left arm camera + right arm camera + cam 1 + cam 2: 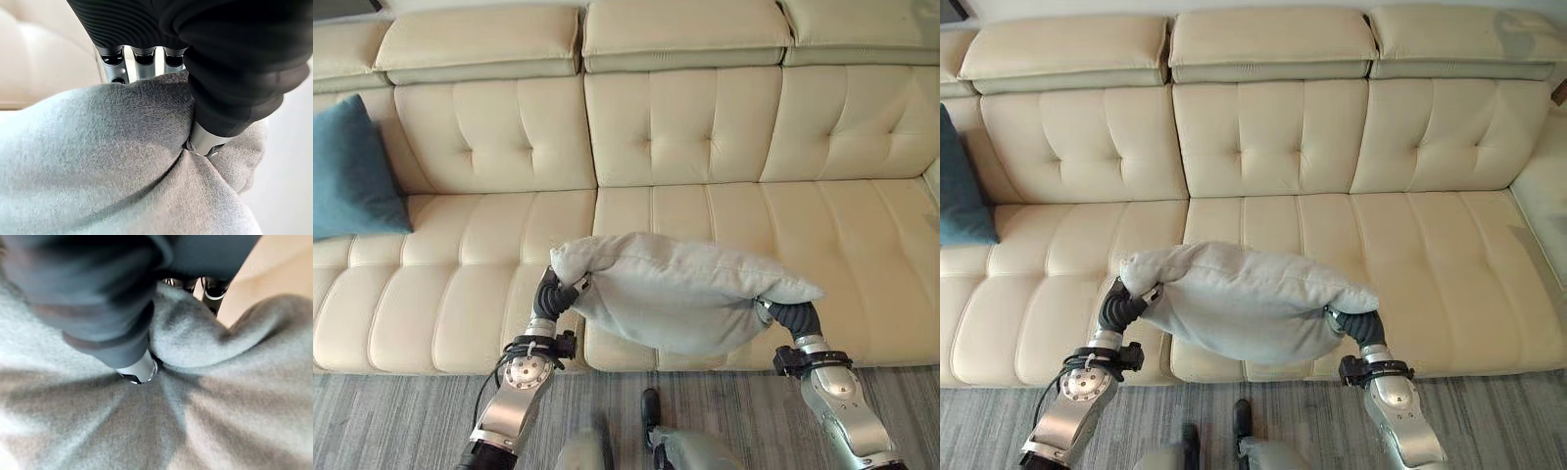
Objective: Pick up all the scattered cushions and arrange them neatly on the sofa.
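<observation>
Sofa (pixel 705 127) of cream leather is filling most of the left eye view, its tufted backrest running across the top and its ribbed seat cushions spreading below, while grey striped carpet (pixel 401 421) is lying in front of it. At the sofa's left end a blue cushion (pixel 347 171) is leaning upright against the backrest. Over the front edge of the seat, near the middle, a light grey cushion (pixel 675 294) is hanging in the air, sagging between the two hands. The left hand (pixel 556 292) is gripping its left corner and the right hand (pixel 785 315) is gripping its right end.

In the right eye view the same grey cushion is hanging above the seat's front edge, clear of the leather, and the blue cushion is showing as a sliver at the left border, well apart from it.

In the left wrist view the left hand's fingers (pixel 142 61) are reaching down behind a fold of grey fabric and its thumb (pixel 205 142) is pressing into the cloth from the near side, so the hand is pinching the cushion.

In the right wrist view the right hand's thumb (pixel 139 369) is digging into the bunched grey fabric, with the fingers (pixel 215 293) curling round the far side of the fold.
</observation>
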{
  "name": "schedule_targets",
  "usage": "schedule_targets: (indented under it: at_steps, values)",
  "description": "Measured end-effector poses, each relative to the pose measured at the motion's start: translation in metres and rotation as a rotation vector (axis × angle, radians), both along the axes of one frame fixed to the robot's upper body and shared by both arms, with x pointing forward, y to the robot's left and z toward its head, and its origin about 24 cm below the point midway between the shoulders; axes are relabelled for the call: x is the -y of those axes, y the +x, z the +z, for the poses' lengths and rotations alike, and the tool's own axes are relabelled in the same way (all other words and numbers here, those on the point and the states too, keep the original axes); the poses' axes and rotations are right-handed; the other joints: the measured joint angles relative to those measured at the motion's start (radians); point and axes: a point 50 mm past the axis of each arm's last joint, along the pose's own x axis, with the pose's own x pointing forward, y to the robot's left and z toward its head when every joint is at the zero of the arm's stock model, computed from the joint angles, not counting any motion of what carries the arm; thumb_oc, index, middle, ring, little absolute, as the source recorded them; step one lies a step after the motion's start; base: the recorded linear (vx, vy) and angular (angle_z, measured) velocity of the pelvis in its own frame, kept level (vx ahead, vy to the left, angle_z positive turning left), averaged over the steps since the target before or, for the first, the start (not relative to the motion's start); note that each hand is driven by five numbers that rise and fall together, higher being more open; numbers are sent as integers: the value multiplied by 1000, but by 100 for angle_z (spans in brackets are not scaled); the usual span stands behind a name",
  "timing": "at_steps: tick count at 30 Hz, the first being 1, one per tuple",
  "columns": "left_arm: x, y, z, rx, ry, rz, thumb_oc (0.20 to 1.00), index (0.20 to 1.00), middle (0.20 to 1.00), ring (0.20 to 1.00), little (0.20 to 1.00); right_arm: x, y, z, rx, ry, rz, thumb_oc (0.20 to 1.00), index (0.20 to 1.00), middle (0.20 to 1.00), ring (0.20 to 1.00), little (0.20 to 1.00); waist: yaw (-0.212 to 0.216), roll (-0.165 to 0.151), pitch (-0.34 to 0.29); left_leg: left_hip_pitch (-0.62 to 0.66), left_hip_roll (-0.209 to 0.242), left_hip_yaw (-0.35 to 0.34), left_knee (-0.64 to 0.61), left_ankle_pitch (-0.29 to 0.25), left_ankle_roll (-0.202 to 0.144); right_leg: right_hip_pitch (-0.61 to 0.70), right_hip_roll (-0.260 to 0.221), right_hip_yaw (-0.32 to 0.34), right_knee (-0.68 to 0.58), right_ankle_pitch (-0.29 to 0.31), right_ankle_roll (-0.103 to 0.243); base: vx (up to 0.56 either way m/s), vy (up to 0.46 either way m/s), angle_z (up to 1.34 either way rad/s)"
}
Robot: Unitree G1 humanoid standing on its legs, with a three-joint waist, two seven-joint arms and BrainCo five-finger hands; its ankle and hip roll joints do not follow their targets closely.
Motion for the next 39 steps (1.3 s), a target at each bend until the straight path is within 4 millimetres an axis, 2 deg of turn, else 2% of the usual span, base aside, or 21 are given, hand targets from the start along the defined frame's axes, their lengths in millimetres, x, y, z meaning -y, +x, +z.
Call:
schedule_targets:
  at_steps: [1,2,3,4,5,7,8,9,11,12,19,23,24,26,28,32,33,35,38,39]
  values:
    - [-1,-1,-1,-6,3,2,200,200,200,200,200,-2,0,-2,-5,8,-4,200,200,200,200,200,3,-10,1,23,-8,-12,-9,9,1,3,-11,4,31,-35,84,195,108,-13]
    - [-1,-3,-4,-15,0,4,200,200,200,200,200,-2,1,-4,-13,6,-7,200,200,200,200,200,2,-5,1,87,-14,-40,-69,24,5,-3,-6,22,87,-34,170,155,110,-26]
    - [2,-7,-7,-28,-21,13,200,200,200,200,200,0,2,-3,-11,-15,1,200,200,200,200,200,24,61,20,246,48,-61,-217,190,118,-62,47,33,272,-24,181,97,107,-29]
    - [0,-8,-2,-5,-18,15,200,200,200,200,200,1,1,7,25,-52,29,200,200,200,200,200,23,103,-5,332,68,-32,-280,211,66,-139,-64,53,317,-136,26,169,212,-44]
    - [-2,-3,4,22,-22,25,200,200,200,200,200,-2,2,7,26,-46,34,200,200,200,200,200,22,91,8,338,57,-6,-282,199,44,-85,-53,50,224,-72,-40,145,221,-14]
    - [-5,-1,5,22,-3,26,200,200,200,200,200,-4,3,7,22,-62,44,200,200,200,200,200,26,75,17,381,43,24,-349,191,43,-37,-56,53,178,-62,-43,71,138,-11]
    - [-4,0,6,26,0,26,200,200,200,200,200,-4,6,11,35,-80,46,200,200,200,200,200,27,73,20,409,34,22,-370,257,45,-9,-46,50,169,-62,-43,6,50,-6]
    - [-6,0,6,27,10,26,200,200,200,200,200,-6,7,11,41,-73,46,200,200,200,200,200,26,66,20,424,37,39,-367,248,42,12,-45,49,156,-59,-39,7,114,-7]
    - [-10,3,10,39,30,36,200,200,200,200,200,-9,12,17,66,-71,57,200,200,200,200,200,32,50,21,423,36,42,-346,244,44,29,-47,52,129,-28,6,-3,102,-10]
    - [-11,5,11,45,35,37,200,200,200,200,200,-10,14,19,75,-73,60,200,200,200,200,200,33,45,22,415,34,43,-326,235,45,39,-50,53,110,-14,16,-5,52,-12]
    - [-19,15,21,84,97,73,200,200,200,200,200,-23,27,32,129,-72,87,200,200,200,200,200,54,36,16,413,3,48,-361,220,44,58,-81,80,19,18,30,9,75,-7]
    - [-28,25,26,102,106,139,200,200,200,200,200,-38,37,43,175,-61,127,200,200,200,200,200,69,36,16,400,2,47,-366,210,57,57,-81,81,-7,31,31,-34,11,5]
    - [-30,28,27,113,94,186,200,200,200,200,200,-45,45,48,195,-55,130,200,200,200,200,200,75,36,16,383,4,46,-366,201,56,45,-79,79,-16,39,28,-60,-5,17]
    - [-31,30,30,129,82,211,200,200,200,200,200,-55,53,54,216,-42,133,200,200,200,200,200,101,34,14,355,4,47,-362,201,57,20,-80,79,-20,55,34,-74,-13,-1]
    - [-34,40,46,191,87,250,200,200,200,200,200,-68,71,75,287,-38,136,200,200,200,200,200,108,33,14,295,2,42,-356,215,51,-26,-81,77,-34,79,41,-104,-25,4]
    - [-35,63,67,250,112,286,200,200,200,200,200,-75,91,89,322,-40,108,200,200,200,200,200,129,32,14,233,2,30,-341,231,44,-77,-82,65,-34,98,42,-87,1,12]
    - [-38,74,77,275,124,305,200,200,200,200,200,-80,101,94,322,-42,92,200,200,200,200,200,131,34,15,199,2,20,-341,245,46,-108,-82,54,-33,107,41,-72,8,18]
    - [-37,87,89,297,149,304,200,200,200,200,200,-81,112,95,310,-43,61,200,200,200,200,200,133,35,16,156,2,16,-342,261,45,-149,-81,48,-33,118,39,-57,8,13]
    - [-35,95,90,286,187,297,200,200,200,200,200,-79,118,85,262,-49,30,200,200,200,200,200,147,39,19,128,0,16,-341,278,62,-175,-83,47,-34,130,35,-71,-7,3]
    - [-30,106,95,279,240,277,200,200,200,200,200,-78,128,82,229,-70,-7,200,200,200,200,200,151,45,30,108,-1,14,-342,282,61,-195,-84,45,-35,130,37,-73,-17,5]
